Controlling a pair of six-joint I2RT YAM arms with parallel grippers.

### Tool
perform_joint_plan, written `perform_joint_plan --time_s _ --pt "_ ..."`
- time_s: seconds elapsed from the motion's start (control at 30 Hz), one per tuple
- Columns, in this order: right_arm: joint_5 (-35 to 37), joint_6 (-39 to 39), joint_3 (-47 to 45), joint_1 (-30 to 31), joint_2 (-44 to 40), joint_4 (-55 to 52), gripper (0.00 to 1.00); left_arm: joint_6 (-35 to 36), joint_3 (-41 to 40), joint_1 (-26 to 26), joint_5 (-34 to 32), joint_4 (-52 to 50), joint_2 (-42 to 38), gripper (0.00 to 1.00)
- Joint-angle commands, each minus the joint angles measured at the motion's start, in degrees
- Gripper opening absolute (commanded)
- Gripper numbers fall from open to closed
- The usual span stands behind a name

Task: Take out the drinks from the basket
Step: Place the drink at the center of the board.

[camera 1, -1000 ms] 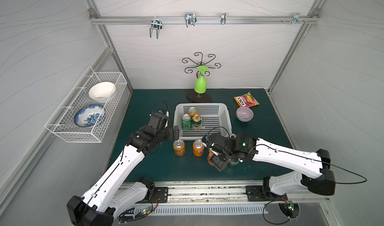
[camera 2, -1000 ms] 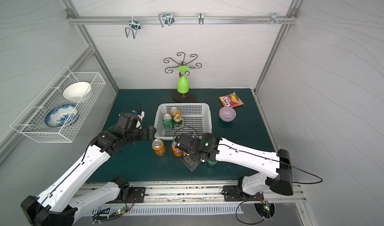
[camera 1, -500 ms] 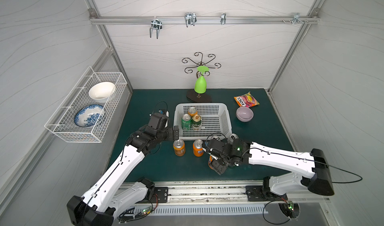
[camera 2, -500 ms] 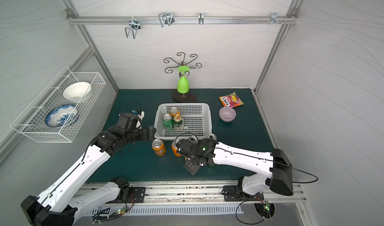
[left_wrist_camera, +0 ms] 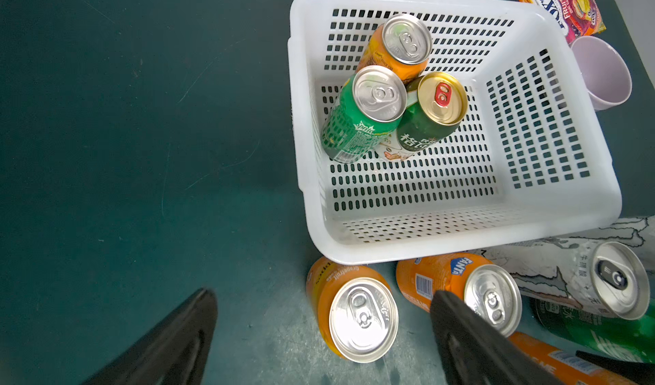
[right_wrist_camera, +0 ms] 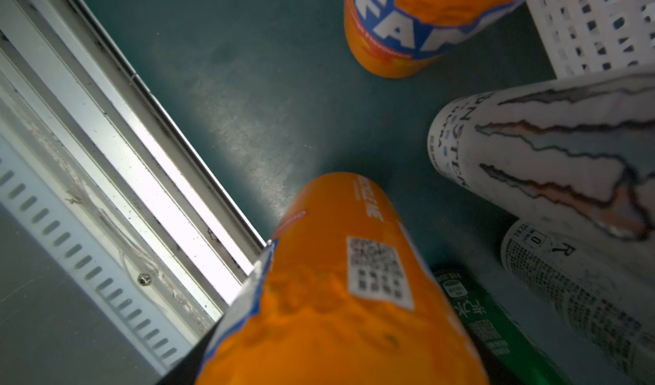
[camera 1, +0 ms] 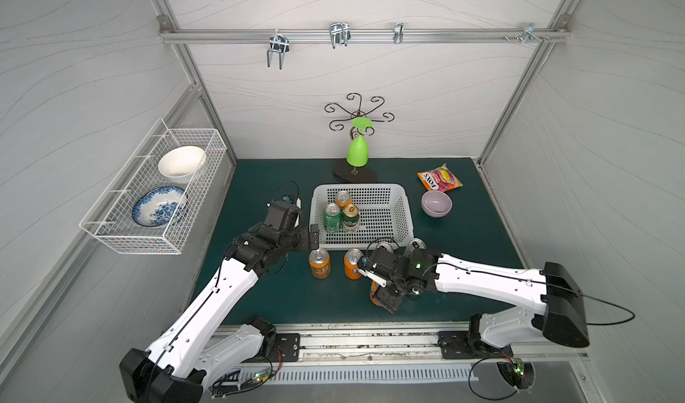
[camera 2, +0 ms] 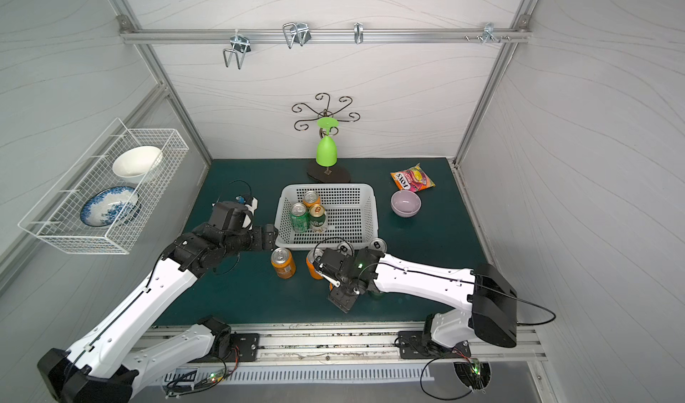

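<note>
A white wire-grid rack [camera 1: 155, 193] holding two bowls is fixed to the wall, well to the left of the white perforated plastic basket [camera 1: 402, 212]. The left gripper [camera 1: 314, 237] is held just beside the basket's left front corner, its jaws spread wide with nothing between them. Inside the basket, toward its left side, three upright cans are clustered touching: an orange can with a silver top [left_wrist_camera: 397, 50] at the back, a green can with a silver top [left_wrist_camera: 361, 114] and a dark green can with a gold top [left_wrist_camera: 430, 114]. In front of the basket, two orange cans [camera 1: 319, 264] [camera 1: 352, 264] are stood on the dark green mat [camera 1: 482, 234], and two slim silver-white cans with black marks [camera 1: 415, 245] [left_wrist_camera: 595, 280] are seen near the basket's right front corner. Further forward of the basket, another orange Fanta can [right_wrist_camera: 340, 294] is pinched between the jaws of the right gripper [camera 1: 385, 295]; a green can [right_wrist_camera: 489, 326] is seen just beside it. To the basket's right, a lilac bowl [camera 1: 436, 203] and an orange-yellow snack packet [camera 1: 440, 177] are placed.
</note>
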Motion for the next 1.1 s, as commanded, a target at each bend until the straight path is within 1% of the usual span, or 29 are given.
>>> perform_joint_plan --time_s 0.0,0.4,0.87,0.97,1.07 --pt "-0.9 -1.4 0.2 -0.9 0.2 2.4 0.59 0.3 0.4 0.3 -1.1 1.6 0.4 0.99" --pt "0.6 -1.7 -2.0 -1.7 2.4 6.0 0.6 0.3 0.4 0.3 -1.1 1.6 0.5 0.98" --pt "2.1 -1.6 -2.9 -2.4 4.0 6.6 0.62 0.3 0.4 0.3 -1.1 1.5 0.7 0.98" --pt "1.8 -1.5 -3.1 -2.7 4.4 6.7 0.63 0.3 0.4 0.3 -1.0 1.5 0.8 0.98" --pt "1.6 -1.4 -3.2 -2.7 4.6 6.7 0.68 0.3 0.4 0.3 -1.1 1.5 0.7 0.99"
